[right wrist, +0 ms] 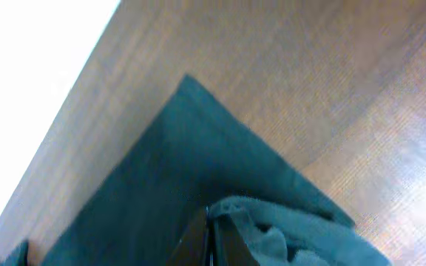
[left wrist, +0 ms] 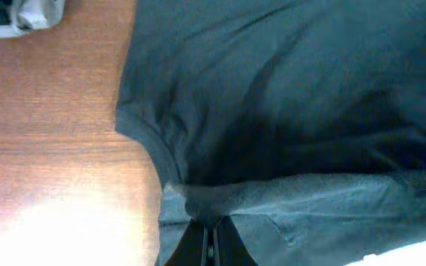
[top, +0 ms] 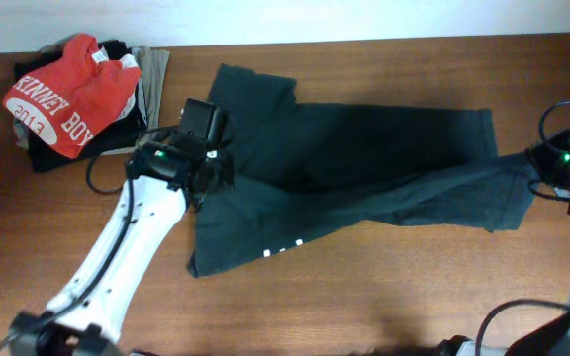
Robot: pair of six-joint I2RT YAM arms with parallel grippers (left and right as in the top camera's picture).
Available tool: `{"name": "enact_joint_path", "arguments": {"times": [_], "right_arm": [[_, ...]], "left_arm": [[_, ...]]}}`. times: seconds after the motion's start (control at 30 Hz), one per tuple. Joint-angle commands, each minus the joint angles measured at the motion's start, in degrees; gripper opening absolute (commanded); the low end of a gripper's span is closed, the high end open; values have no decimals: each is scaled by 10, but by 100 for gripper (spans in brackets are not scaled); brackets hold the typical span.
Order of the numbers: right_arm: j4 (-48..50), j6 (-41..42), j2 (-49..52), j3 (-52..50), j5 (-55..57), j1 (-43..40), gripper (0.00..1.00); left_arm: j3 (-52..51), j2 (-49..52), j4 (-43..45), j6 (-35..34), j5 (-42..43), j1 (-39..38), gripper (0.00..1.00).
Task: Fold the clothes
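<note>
Now left claw (left wrist: pixel 210 230) and right claw (right wrist: pixel 208 225), each tight on cloth of the dark T-shirt (top: pixel 364 148).

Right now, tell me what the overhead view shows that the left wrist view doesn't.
Only overhead: the red T-shirt, and the right gripper shut on the end of the dark T-shirt. Only left wrist: the left gripper, jaws closed, pinching a cloth fold close up. Both: the dark T-shirt on the wooden table.

Dark greenish-black T-shirt (top: pixel 364 168), partly folded over itself, spread crumpled across the table's middle
</note>
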Motion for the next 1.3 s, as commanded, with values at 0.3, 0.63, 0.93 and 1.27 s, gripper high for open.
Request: {"name": "enact_joint_path", "arguments": {"times": [0.3, 0.63, 0.93, 1.27], "right_arm": [[50, -70, 115, 52, -50, 4, 99], [-205, -150, 122, 60, -44, 31, 36], [-41, -147, 152, -89, -46, 34, 4], [28, -72, 217, -129, 22, 34, 4]], "left_arm": [[3, 87, 68, -15, -58, 26, 50], [-25, 30, -119, -14, 212, 30, 40], [-210, 39, 67, -34, 212, 22, 11], [-223, 114, 63, -37, 205, 30, 5]]}}
